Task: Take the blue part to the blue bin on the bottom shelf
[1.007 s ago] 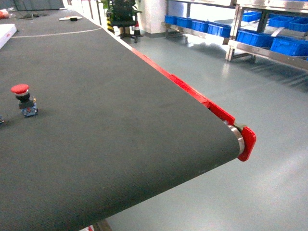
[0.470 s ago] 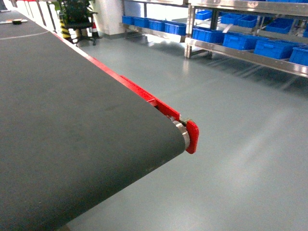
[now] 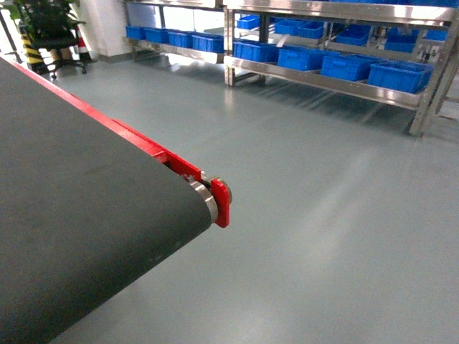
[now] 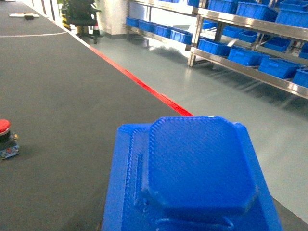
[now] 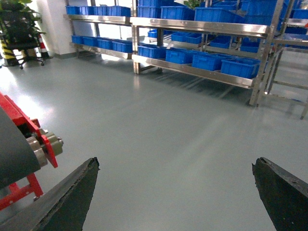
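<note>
Blue part (image 4: 192, 178) fills left wrist view, long axis running away from cam; left fingers hidden, grip unclear. Right gripper (image 5: 175, 192) fingers spread wide, empty.

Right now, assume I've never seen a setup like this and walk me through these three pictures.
This is a wheeled robot with two arms, each ending in jaws, with three cameras. The head camera looks forward over a dark conveyor belt with a red edge, across a grey floor to steel racks holding blue bins. The left wrist camera rides on the left arm: the big blue part fills its lower view, apparently held, though the jaws themselves are hidden. A red-capped push-button stands on the belt behind. The right wrist camera shows the right gripper, dark fingers spread wide, empty.
</note>
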### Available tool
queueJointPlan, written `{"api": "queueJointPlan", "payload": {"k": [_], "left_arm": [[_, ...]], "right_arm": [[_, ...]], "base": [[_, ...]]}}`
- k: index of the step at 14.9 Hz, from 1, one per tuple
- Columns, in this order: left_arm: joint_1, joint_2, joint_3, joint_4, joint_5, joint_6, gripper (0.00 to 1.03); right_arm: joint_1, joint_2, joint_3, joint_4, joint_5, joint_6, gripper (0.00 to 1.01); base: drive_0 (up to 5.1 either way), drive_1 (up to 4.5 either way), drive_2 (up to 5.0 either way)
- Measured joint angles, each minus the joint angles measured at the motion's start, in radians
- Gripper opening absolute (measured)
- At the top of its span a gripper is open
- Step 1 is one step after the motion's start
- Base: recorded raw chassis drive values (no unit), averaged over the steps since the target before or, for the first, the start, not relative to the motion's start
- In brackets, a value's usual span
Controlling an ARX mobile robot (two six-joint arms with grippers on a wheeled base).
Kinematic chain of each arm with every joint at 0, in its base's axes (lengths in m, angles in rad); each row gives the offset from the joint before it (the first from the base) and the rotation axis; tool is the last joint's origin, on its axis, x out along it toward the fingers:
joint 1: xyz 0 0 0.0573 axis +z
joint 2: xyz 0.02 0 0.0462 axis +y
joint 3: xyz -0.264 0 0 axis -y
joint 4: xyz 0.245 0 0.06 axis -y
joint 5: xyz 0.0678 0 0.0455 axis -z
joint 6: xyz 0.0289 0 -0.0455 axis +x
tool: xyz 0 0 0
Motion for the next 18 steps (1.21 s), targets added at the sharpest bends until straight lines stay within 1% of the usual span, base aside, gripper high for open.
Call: {"api": "queueJointPlan", "payload": {"k": [18], "left_arm": [[0.0,0.0,0.0,0.0,0.0,0.0,0.43]], "right_arm": [[0.0,0.0,0.0,0.0,0.0,0.0,0.98]], "base": [[-1.6,-1.56,-1.6]]}}
